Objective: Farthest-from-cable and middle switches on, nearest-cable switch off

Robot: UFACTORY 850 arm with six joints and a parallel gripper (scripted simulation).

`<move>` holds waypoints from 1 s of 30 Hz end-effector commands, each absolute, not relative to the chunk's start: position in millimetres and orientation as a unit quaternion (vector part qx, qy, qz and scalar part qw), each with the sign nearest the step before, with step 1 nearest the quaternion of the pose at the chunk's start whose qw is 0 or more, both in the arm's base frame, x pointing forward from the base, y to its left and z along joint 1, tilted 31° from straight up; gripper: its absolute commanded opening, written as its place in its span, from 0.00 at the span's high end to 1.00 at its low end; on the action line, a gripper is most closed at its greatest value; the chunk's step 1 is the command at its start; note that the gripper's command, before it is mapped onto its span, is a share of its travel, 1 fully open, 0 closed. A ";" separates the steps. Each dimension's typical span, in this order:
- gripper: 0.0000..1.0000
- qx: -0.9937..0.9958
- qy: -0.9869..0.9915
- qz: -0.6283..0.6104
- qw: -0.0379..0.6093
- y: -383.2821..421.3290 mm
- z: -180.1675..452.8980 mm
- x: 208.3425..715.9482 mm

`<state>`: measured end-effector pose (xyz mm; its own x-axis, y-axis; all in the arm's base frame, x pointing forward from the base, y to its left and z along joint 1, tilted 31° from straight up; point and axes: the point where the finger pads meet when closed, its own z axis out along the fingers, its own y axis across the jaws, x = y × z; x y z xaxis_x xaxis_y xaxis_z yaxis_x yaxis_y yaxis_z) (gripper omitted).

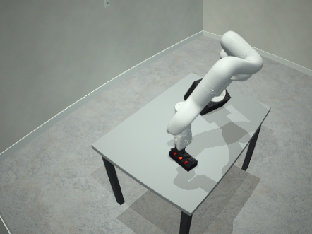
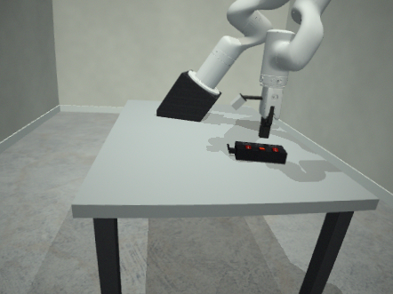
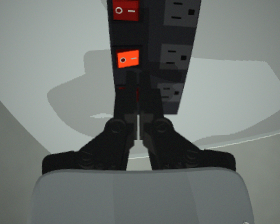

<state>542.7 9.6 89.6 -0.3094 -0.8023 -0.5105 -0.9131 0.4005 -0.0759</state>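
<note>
Power strip (image 2: 261, 151) flat, cable end leftward in exterior view (gripper (image 2: 264, 131) closed, empty).

— What did the wrist camera show?
— The claw (image 3: 136, 117), fingers pressed together and empty, over the black power strip (image 3: 151, 35) on the table (image 3: 44, 47).
— Switches?
— Two red ones (image 3: 125, 10) (image 3: 128, 58) showed; the nearest was hidden, perhaps under the fingertips.

The power strip (image 2: 260, 151) lies flat on the table (image 2: 178, 175), toward its right side. The gripper (image 2: 265, 132) hangs just above it. The arm's base (image 2: 178, 99) sits at the far edge.
</note>
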 end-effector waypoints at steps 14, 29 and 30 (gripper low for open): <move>1.00 -0.535 0.801 0.114 0.243 21.3 104.2 547.5; 1.00 -0.535 0.801 0.114 0.243 40.1 125.3 552.8; 1.00 -0.535 0.801 0.114 0.243 40.1 125.3 552.8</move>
